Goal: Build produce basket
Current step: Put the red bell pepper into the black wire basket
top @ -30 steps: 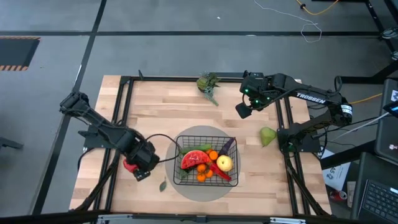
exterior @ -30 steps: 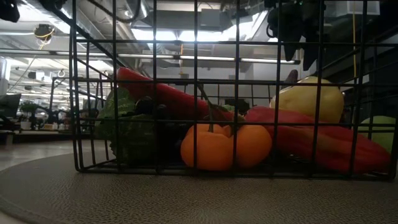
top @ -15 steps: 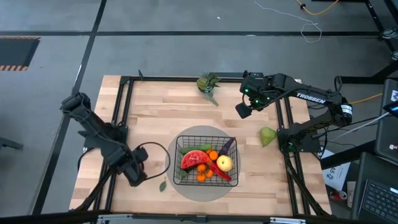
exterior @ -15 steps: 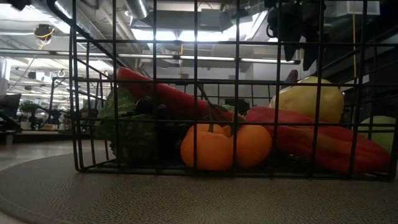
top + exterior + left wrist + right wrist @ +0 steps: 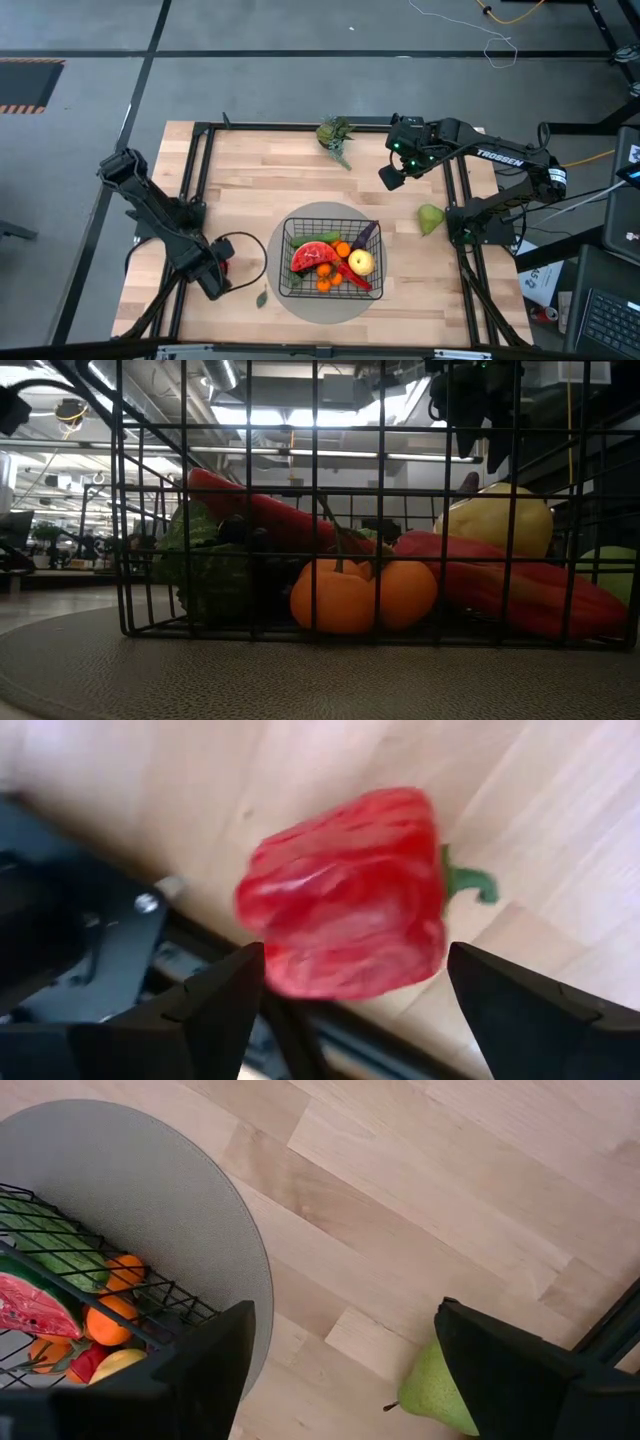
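The black wire basket (image 5: 287,262) stands on a grey round mat and holds a watermelon slice (image 5: 310,254), oranges (image 5: 362,596), a yellow fruit (image 5: 361,262), a red chili and an eggplant. A red pepper (image 5: 345,890) lies on its side on the wood by the table's left frame rail. My left gripper (image 5: 215,278) is low over it, open; its fingers stand on either side of the pepper (image 5: 222,267) without touching it. A green pear (image 5: 430,218) lies on the wood right of the basket. My right gripper (image 5: 392,178) hovers open, far right of the basket.
A leafy green vegetable (image 5: 335,135) lies near the table's far edge. A small green leaf (image 5: 262,297) lies near the mat's left rim. Black frame rails (image 5: 195,190) run along the table's sides. Bare wood lies between the basket and the far edge.
My left gripper has come down, and now sits over the red pepper. The right arm has kept still, and the basket's contents are as before.
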Action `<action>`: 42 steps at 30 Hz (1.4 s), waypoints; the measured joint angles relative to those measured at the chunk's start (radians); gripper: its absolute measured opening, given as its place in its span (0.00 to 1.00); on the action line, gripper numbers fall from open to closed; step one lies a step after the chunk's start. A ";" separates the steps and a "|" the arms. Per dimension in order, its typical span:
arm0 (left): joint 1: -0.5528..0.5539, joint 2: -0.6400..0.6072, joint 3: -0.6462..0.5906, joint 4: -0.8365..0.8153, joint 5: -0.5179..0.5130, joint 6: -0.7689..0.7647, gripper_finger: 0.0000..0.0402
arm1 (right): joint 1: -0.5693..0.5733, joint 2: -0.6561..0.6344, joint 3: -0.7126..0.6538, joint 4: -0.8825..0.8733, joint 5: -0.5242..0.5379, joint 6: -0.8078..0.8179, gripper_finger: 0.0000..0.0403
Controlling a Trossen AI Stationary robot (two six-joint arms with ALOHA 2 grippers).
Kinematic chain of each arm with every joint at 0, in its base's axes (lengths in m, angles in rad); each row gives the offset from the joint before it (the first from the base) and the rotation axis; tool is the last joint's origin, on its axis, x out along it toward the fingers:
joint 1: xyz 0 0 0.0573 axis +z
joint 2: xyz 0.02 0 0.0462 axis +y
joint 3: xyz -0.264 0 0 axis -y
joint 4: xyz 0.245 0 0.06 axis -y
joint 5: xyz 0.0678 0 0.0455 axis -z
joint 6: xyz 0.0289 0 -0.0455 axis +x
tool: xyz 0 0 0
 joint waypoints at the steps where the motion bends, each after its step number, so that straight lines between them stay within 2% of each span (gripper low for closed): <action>1: 0.000 0.000 -0.009 0.028 0.000 0.000 0.77 | 0.000 0.000 0.000 0.000 0.000 0.000 0.77; 6: 0.000 0.000 -0.045 0.127 0.000 0.002 0.77 | 0.000 0.000 0.000 0.000 0.000 0.000 0.77; 20: -0.001 -0.005 -0.105 0.136 -0.025 -0.062 0.77 | 0.000 0.000 0.000 0.002 0.000 0.000 0.77; 34: -0.001 -0.007 -0.123 0.146 -0.031 -0.183 0.64 | 0.000 0.000 0.000 0.002 0.000 0.000 0.77; 42: 0.000 0.002 -0.074 0.132 -0.085 -0.185 0.62 | 0.000 0.000 0.000 0.002 0.000 0.000 0.77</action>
